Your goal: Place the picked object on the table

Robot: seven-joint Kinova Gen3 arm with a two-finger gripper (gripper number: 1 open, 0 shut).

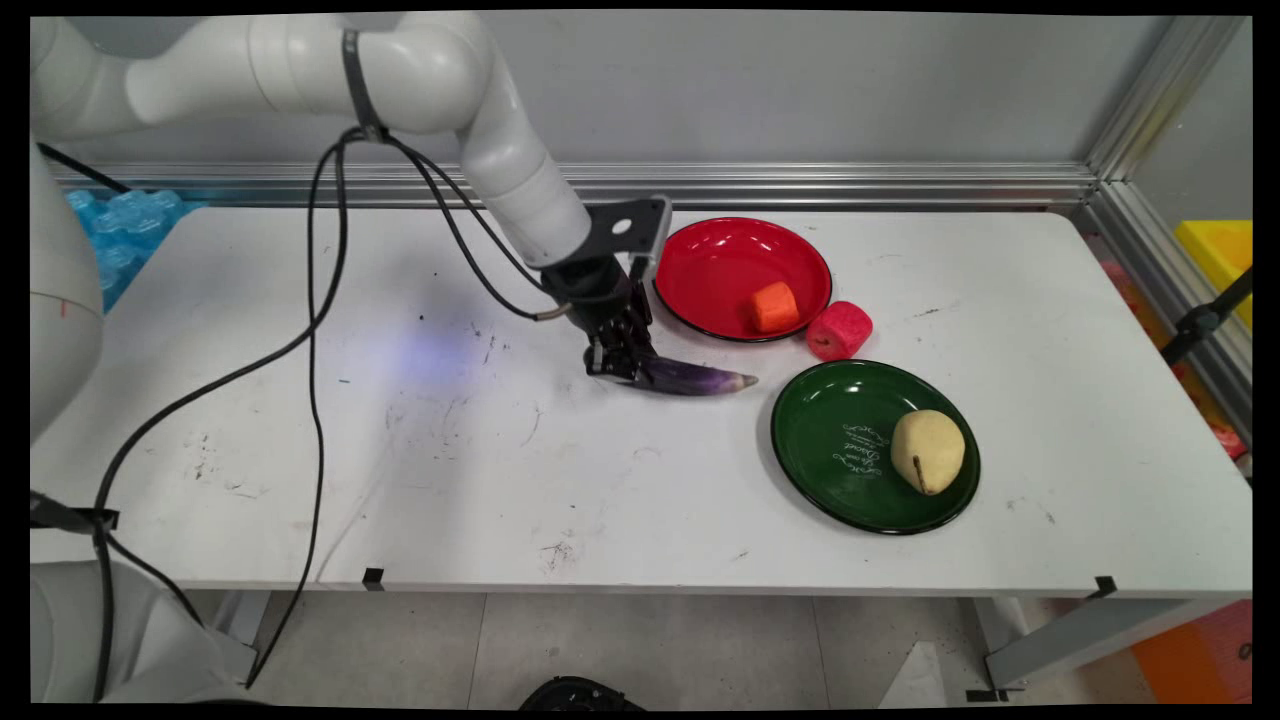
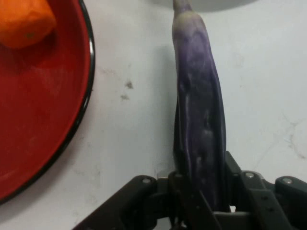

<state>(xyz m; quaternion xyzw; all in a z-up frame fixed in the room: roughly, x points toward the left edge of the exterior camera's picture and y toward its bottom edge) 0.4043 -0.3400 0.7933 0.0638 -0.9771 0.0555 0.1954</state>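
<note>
A purple eggplant [image 1: 690, 379] is held a little above the white table just left of the green plate [image 1: 830, 480]. My gripper [image 1: 622, 365] is low over the table and shut on the eggplant's thick left end. In the hand view the eggplant [image 2: 199, 120] runs straight up from between the fingers [image 2: 182, 191], which press on both of its sides. The red plate [image 1: 720, 262] lies right behind the gripper, with an orange piece [image 1: 775, 306] on it. In the hand view, the red plate [image 2: 38, 120] and orange piece [image 2: 24, 19] are at the left.
A pink-red round thing [image 1: 839, 329] sits on the table between the two plates. A yellowish pear [image 1: 928, 451] rests on the green plate. Black cables [image 1: 315, 330] hang from the arm over the table's left half. Blue plastic [image 1: 120, 235] lies off the back left corner.
</note>
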